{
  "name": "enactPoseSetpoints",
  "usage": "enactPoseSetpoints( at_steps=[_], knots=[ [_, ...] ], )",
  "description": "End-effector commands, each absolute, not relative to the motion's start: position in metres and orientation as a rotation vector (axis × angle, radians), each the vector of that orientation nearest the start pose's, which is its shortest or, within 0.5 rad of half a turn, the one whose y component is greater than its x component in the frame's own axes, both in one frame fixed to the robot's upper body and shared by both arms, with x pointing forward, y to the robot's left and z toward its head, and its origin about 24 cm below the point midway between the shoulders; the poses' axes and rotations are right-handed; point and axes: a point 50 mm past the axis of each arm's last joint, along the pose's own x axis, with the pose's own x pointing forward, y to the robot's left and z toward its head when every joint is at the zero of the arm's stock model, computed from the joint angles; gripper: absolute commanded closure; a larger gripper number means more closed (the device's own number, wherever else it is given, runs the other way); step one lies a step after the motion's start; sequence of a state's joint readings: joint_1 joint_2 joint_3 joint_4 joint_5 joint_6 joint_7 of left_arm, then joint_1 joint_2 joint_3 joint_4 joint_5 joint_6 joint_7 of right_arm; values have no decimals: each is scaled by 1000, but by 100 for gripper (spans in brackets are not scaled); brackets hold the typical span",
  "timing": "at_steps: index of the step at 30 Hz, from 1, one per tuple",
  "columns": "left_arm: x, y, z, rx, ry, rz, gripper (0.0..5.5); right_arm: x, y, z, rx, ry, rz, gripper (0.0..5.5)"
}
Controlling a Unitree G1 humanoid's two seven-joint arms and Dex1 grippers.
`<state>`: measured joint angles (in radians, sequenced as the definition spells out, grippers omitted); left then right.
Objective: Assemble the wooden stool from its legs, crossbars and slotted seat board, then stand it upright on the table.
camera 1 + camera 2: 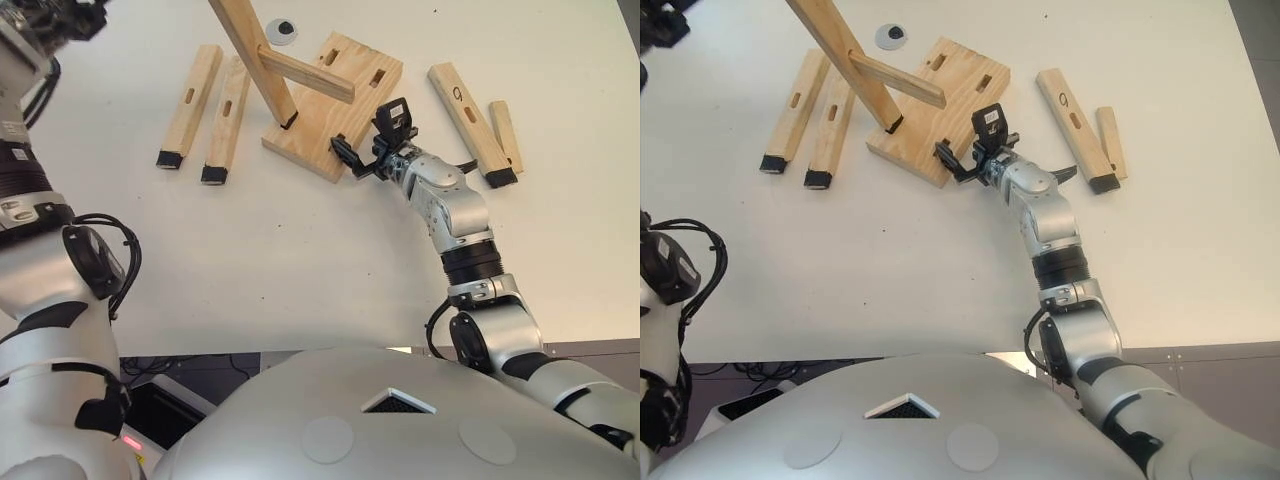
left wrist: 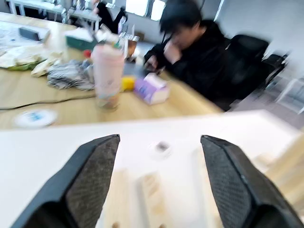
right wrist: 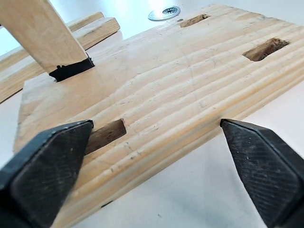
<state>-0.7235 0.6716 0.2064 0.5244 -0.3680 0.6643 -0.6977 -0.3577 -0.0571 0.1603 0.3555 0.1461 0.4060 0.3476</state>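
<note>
**Seat board framed by open jaws**

Seat board (image 3: 190, 80): pale grained plank, rectangular, flat on white counter (image 1: 300, 260), oblong slots cut through. Planted in slot near its left corner: square-section leg (image 1: 250, 50), black-tipped, leaning, crossbar (image 1: 308, 76) jutting over board. At its near edge: right jaws spread wide, ribbed black pads (image 3: 47, 161) gripping nothing. Left of board, two slotted legs (image 1: 190, 100) side by side; right of it, two more pieces (image 1: 465, 105). Beyond it, small round disc (image 1: 281, 32). Left jaws likewise open, held off to board's left.
</note>
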Motion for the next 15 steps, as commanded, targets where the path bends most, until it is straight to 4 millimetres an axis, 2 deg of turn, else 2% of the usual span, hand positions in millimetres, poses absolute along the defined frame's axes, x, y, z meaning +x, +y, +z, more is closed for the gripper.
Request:
enactPoseSetpoints(
  at_steps=[1, 4, 6, 11, 15],
  knots=[
    [338, 287, 117, 138, 486, -324, 238, 289, -108, -10, -61, 581, 536, 59],
    [333, 296, 94, 272, 576, -264, 238, 285, -106, -13, -90, 610, 585, 59],
    [331, 304, 87, 313, 612, -230, 238, 281, -105, -15, -107, 632, 625, 59],
    [326, 296, 68, 211, 703, -311, 238, 278, -111, -21, -152, 677, 679, 59],
    [319, 301, 55, 175, 751, -295, 238, 277, -122, -24, -192, 726, 726, 59]
  ],
)
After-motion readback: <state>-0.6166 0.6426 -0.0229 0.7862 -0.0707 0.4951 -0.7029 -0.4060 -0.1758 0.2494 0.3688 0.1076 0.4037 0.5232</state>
